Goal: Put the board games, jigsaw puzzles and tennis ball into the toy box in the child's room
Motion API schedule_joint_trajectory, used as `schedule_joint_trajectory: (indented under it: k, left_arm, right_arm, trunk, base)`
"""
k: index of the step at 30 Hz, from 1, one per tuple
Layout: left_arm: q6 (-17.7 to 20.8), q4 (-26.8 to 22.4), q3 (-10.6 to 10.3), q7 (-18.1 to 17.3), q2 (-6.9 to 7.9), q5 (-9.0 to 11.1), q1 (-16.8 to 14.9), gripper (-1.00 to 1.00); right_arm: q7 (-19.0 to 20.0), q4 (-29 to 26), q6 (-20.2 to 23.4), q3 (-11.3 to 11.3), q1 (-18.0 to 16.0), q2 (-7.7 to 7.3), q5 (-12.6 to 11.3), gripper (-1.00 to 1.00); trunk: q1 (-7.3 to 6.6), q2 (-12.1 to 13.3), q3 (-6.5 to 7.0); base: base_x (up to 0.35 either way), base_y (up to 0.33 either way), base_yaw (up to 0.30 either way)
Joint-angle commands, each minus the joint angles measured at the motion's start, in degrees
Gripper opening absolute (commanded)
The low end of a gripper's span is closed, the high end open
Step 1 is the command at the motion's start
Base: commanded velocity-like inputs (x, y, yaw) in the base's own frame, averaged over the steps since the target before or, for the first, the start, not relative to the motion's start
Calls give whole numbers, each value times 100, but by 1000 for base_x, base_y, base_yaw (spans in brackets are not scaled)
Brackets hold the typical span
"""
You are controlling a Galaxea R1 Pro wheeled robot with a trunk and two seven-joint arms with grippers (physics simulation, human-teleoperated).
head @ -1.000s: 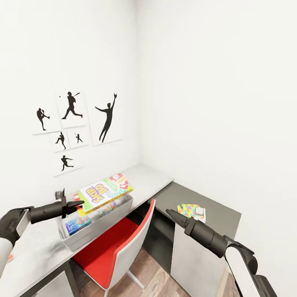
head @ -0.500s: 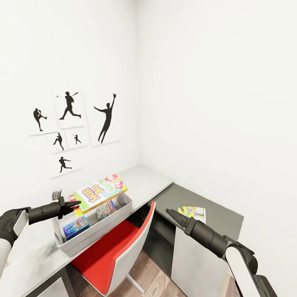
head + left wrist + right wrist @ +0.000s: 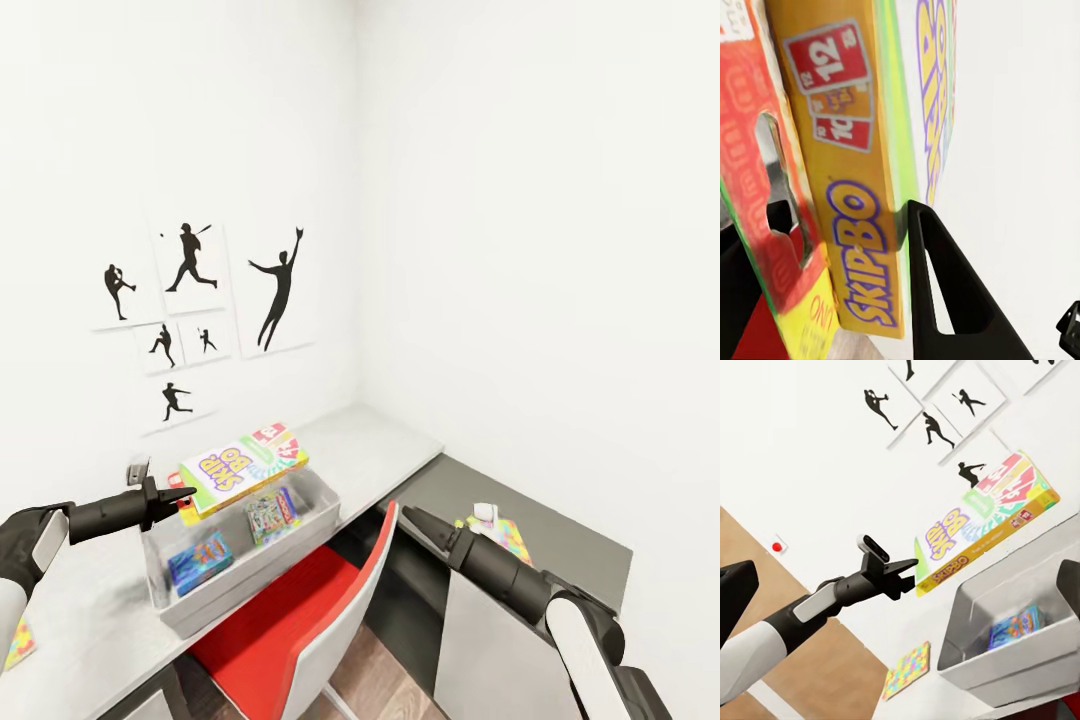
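My left gripper (image 3: pixel 183 494) is shut on one end of the yellow-green Skip-Bo board game (image 3: pixel 246 463), holding it in the air above the far rim of the toy box (image 3: pixel 262 581). The left wrist view shows its cover (image 3: pixel 859 225) squeezed between the fingers (image 3: pixel 945 300). Inside the toy box lie a blue board game (image 3: pixel 200 561) and a pale multicoloured one (image 3: pixel 271 514). One jigsaw puzzle (image 3: pixel 18 645) lies on the table (image 3: pixel 375 450) at my left. Another (image 3: pixel 508 537) lies on the dark surface beyond my right gripper (image 3: pixel 408 514), which hangs open and empty over the chair.
A red chair (image 3: pixel 300 610) with a grey back is pushed in under the table below the toy box. A small white object (image 3: pixel 485 514) rests by the right-hand jigsaw. Black silhouette pictures (image 3: pixel 190 300) hang on the wall behind. The room corner closes off the right end.
The view has swung, so the wall pictures sit further right. The Skip-Bo game has shifted slightly left over the toy box, uncovering more of its inside. My right arm keeps its pose.
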Motion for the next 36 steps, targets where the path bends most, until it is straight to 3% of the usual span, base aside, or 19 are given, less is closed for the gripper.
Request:
schedule_joint_trajectory:
  k: [1, 10, 36]
  left_arm:
    - [35, 4, 18, -13, -2, 11, -4, -100]
    - [22, 4, 16, -18, -6, 17, -4, -100]
    - [26, 4, 16, 7, -7, 3, -4, -100]
  right_arm:
    - [3, -1, 39, -6, -1, -1, -29, 100]
    - [5, -1, 39, -8, -1, -2, -31, 100]
    - [-2, 7, 39, -11, -1, 5, -27, 100]
  trunk:
    - [4, -4, -1]
    - [4, -4, 3]
    - [4, -4, 3]
  base:
    - [222, 19, 125]
    - [205, 5, 32]
    - [39, 0, 0]
